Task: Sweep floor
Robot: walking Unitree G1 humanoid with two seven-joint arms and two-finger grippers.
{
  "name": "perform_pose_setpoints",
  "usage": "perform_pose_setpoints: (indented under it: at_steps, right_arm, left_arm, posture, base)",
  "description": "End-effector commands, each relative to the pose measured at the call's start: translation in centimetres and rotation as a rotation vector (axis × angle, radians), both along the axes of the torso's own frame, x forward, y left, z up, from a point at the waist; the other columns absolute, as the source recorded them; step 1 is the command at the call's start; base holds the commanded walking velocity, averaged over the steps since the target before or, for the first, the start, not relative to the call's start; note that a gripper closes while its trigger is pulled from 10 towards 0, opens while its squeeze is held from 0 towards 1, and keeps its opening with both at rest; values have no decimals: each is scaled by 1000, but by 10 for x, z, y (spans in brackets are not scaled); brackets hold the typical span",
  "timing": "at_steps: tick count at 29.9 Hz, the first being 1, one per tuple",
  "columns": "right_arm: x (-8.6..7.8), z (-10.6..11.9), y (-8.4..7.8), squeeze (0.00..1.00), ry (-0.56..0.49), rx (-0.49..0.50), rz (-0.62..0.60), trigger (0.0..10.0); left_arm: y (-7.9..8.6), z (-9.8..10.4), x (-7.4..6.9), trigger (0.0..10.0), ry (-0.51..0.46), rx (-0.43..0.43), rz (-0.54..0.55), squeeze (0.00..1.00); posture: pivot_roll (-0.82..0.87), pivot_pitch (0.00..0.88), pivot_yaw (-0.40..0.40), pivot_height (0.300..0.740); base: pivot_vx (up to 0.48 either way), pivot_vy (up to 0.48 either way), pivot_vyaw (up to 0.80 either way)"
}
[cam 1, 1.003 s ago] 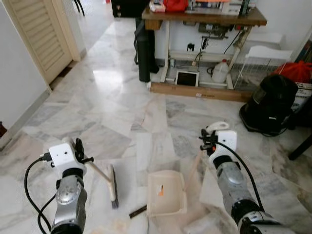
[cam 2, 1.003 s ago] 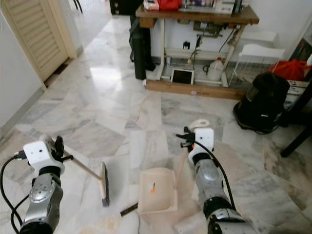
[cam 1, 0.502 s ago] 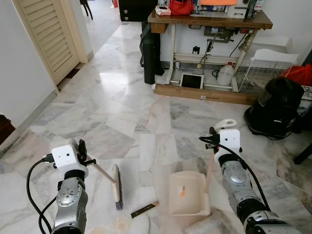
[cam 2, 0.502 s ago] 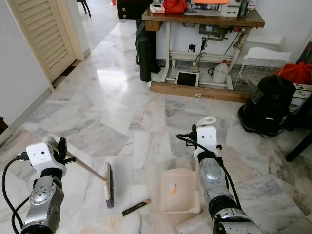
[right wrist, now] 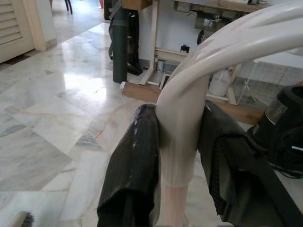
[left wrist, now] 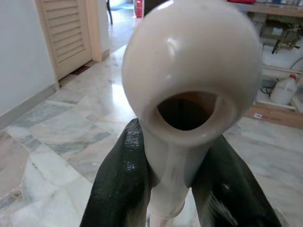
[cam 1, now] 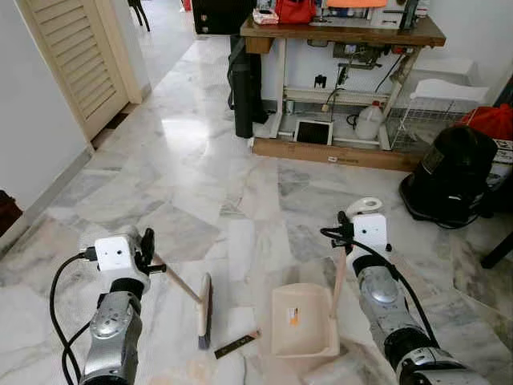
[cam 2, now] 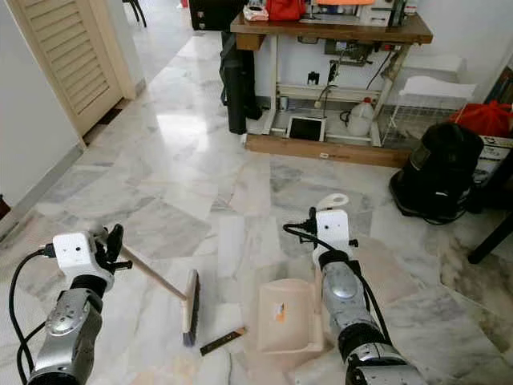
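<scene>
Marble floor point(cam 1: 200, 176): grey-white veined slabs. Cream plastic dustpan point(cam 1: 303, 322) rests on it; small dark strip of debris point(cam 1: 235, 344) lies just beside the pan, between it and the cream hand broom point(cam 1: 204, 309). Left gripper point(left wrist: 168, 189) fingers clamped on broom handle; right gripper point(right wrist: 177, 156) fingers clamped on dustpan handle. Since a second ago broom head has closed on the pan; debris nearly corralled, not yet in. Orange mark on pan, unreadable.
</scene>
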State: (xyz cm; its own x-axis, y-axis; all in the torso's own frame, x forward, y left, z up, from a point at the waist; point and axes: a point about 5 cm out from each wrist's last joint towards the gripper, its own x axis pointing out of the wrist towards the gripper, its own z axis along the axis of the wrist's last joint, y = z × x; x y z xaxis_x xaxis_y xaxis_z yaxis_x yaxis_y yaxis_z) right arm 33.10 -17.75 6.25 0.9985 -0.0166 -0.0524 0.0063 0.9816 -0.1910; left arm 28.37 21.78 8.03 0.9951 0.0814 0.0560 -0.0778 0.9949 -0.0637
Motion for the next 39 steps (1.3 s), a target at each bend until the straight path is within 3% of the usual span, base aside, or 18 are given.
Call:
perform_pose_setpoints:
  at_steps: [1,10,24,32,39]
  right_arm:
    - [2,5,1,0,-29,-10,10,10000]
    - [2,3,6,0,-14,-10,32,10000]
    - [4,-3,18,0,52,15,49,10000]
    - [1,-10,24,0,85,17,51,10000]
    - [-1,-13,26,0,99,20,46,10000]
  left_arm:
    - [0,17,3,10000,-55,37,-54,0]
    - [2,23,-5,10000,-35,53,-126,0]
    - [2,27,-15,10000,-28,92,-124,0]
    - [16,56,-17,10000,-105,160,-78,0]
    - [23,56,-23,10000,-72,241,-81,0]
  posture:
    - [-52,49,14,740]
    - [-36,78,3,740]
    - [-15,109,-12,740]
    - [5,117,-19,740]
    - [6,119,-19,740]
  base:
    - [0,0,0]
    - [0,0,0]
    - [0,0,0]
    - [0,0,0]
    - [0,0,0]
